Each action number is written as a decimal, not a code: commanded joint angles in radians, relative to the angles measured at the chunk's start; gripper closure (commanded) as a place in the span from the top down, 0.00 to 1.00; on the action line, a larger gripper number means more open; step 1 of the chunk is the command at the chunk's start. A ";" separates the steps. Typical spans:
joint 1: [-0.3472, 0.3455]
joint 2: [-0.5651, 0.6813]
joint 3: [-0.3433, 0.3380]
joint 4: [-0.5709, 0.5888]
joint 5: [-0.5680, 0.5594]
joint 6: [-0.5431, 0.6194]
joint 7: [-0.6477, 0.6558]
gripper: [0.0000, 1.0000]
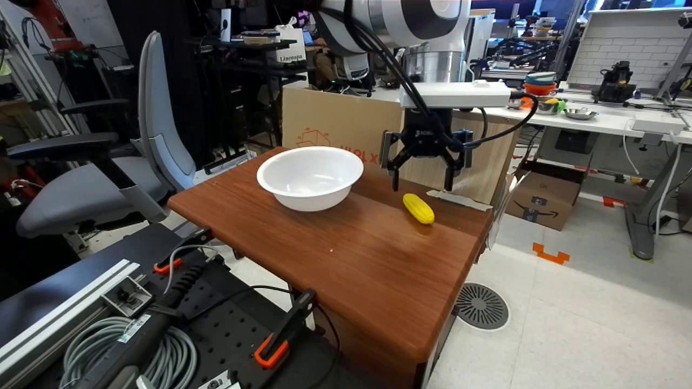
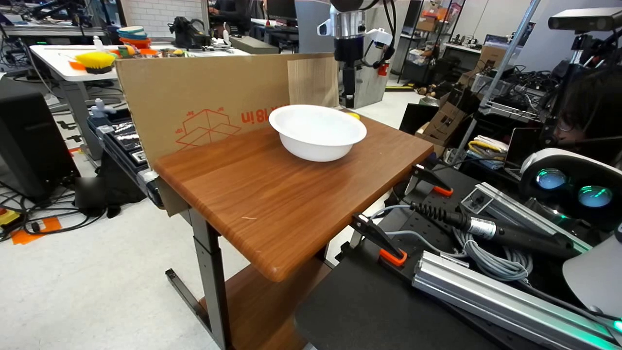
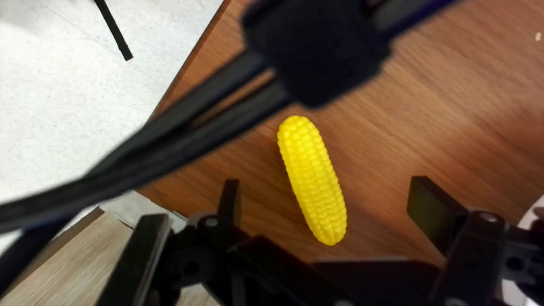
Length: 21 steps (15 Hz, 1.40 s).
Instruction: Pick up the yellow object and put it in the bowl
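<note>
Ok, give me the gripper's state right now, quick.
Gripper: open, holding nothing; the corn lies on the table, ungrasped.
</note>
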 commanded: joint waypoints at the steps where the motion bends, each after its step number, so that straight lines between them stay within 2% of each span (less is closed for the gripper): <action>1: -0.010 0.058 0.008 0.040 -0.031 0.003 0.048 1.00; 7: -0.013 0.111 0.007 0.088 -0.034 -0.008 0.086 1.00; 8: -0.014 0.117 0.006 0.096 -0.034 -0.009 0.093 0.75; 9: -0.014 0.120 0.006 0.102 -0.036 -0.010 0.096 0.74; 10: -0.015 0.125 0.006 0.109 -0.035 -0.011 0.100 0.68; 17: -0.026 0.121 0.003 0.104 -0.030 -0.019 0.130 0.12; 18: -0.029 0.116 0.001 0.095 -0.029 -0.020 0.138 0.07; 21: -0.045 0.083 0.009 0.069 -0.012 -0.034 0.147 0.07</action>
